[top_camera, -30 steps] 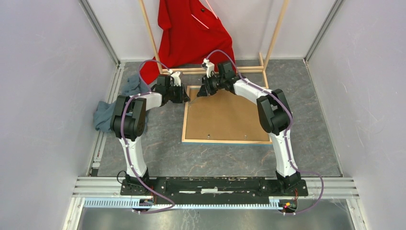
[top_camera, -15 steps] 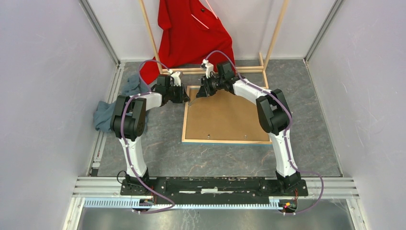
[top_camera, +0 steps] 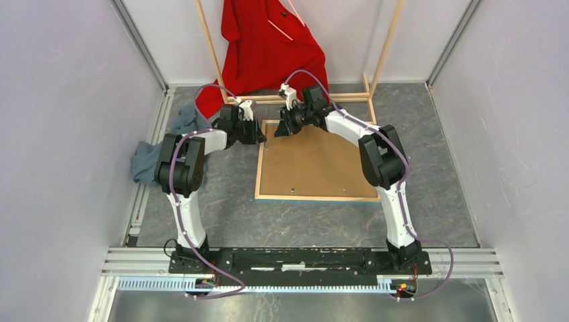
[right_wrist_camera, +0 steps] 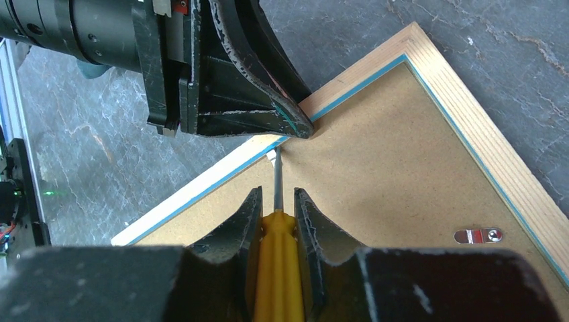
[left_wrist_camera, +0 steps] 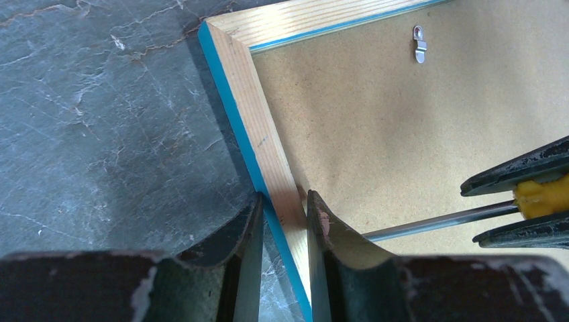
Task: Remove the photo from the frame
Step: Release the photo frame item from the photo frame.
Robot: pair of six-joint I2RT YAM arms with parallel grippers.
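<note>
1. Grey stone-look table [top_camera: 221,201]; grey cloth [top_camera: 144,161] at its left edge, red shirt [top_camera: 268,47] on a wooden rack [top_camera: 382,60] at the back.
2. Left gripper [left_wrist_camera: 284,201] pinched tight on the left rail of the frame [left_wrist_camera: 258,127], near the far-left corner.
3. Frame lies face down mid-table, brown backing board [top_camera: 315,164] up, seated inside.
4. Right gripper [right_wrist_camera: 276,193] clamps a yellow screwdriver [right_wrist_camera: 276,268]; tip at the left rail's inner edge, just beside the left gripper.
</note>
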